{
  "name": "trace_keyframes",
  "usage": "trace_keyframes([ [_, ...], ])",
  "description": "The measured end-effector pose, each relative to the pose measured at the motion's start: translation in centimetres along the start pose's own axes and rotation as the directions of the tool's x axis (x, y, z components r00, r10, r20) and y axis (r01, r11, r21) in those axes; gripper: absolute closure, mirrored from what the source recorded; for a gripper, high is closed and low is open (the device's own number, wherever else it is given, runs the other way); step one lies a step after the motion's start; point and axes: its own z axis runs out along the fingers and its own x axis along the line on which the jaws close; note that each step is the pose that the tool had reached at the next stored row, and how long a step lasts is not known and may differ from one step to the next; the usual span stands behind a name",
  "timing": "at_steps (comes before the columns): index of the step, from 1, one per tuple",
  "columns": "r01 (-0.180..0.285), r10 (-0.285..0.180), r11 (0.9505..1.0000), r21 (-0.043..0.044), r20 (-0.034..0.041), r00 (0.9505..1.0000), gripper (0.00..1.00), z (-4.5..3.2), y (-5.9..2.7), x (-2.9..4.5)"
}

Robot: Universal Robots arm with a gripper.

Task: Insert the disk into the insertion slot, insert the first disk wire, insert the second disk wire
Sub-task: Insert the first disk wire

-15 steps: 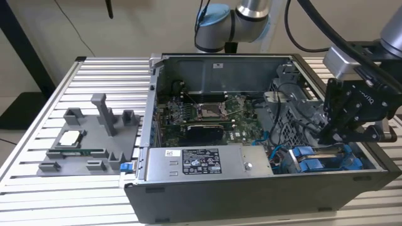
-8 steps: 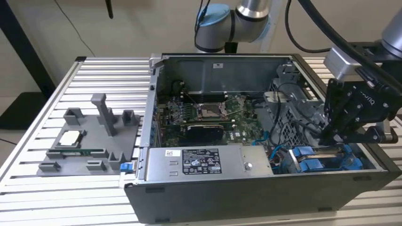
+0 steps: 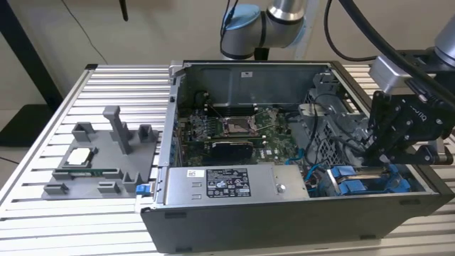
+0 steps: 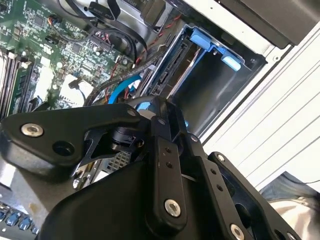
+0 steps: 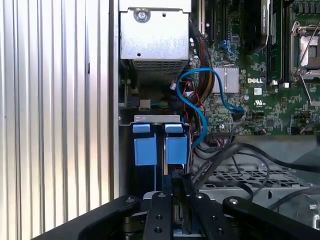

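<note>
Hand: the black hand (image 3: 374, 156) is about level with the top rim of the open computer case (image 3: 249, 226), at the end on the exterior view's right. It is directly over the blue drive bay. It is nearly closed.
Disk: the disk (image 4: 173, 70) stands on edge in its blue carrier (image 4: 207, 42), down in the bay in the case's corner. Only its connector edge and part of one flat side show.
Carrier tabs: two blue tabs (image 5: 145, 145) sit side by side in the first wrist view. What is below them is cut off by the hand.
Blue cable: a light blue cable (image 5: 200, 100) loops from the motherboard (image 3: 235, 128) towards the bay. Its far end is lost among dark wires.
Power supply: the silver box with a sticker (image 3: 235, 184) lies along the case's front wall, just beside the bay.
Counter: the slatted metal counter (image 3: 114, 85) carries the case and a grey fixture tray (image 3: 99, 160), well apart from the hand.
</note>
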Motion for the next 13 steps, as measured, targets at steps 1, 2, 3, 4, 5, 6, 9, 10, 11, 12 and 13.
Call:
trace_keyframes([
  [1, 0.000, 0.000, 1.0000, 0.0000, -0.0002, 1.0000, 0.81, 0.03, -0.16, 0.00],
  [2, 0.000, 0.000, 1.0000, 0.0000, -0.0003, 1.0000, 0.81, 0.07, -0.37, 0.00],
  [3, 0.001, -0.001, 1.0000, -0.0001, -0.0004, 1.0000, 0.81, 0.12, -0.58, 0.00],
  [4, 0.002, -0.002, 1.0000, -0.0001, -0.0004, 1.0000, 0.81, 0.18, -0.83, 0.00],
  [5, 0.003, -0.003, 1.0000, -0.0002, -0.0005, 1.0000, 0.81, 0.25, -1.08, 0.00],
  [6, 0.004, -0.004, 1.0000, -0.0002, -0.0006, 1.0000, 0.81, 0.32, -1.32, -0.01],
  [9, 0.007, -0.007, 1.0000, -0.0004, -0.0020, 1.0000, 0.81, 0.59, -1.91, -0.15],
  [10, 0.008, -0.008, 1.0000, -0.0004, -0.0023, 1.0000, 0.81, 0.71, -2.10, -0.24],
  [11, 0.009, -0.009, 1.0000, -0.0005, -0.0026, 1.0000, 0.81, 0.83, -2.27, -0.35],
  [12, 0.010, -0.010, 1.0000, -0.0005, -0.0029, 1.0000, 0.81, 0.98, -2.44, -0.49],
  [13, 0.010, -0.010, 0.9999, -0.0005, -0.0033, 0.9999, 0.81, 1.10, -2.57, -0.64],
])
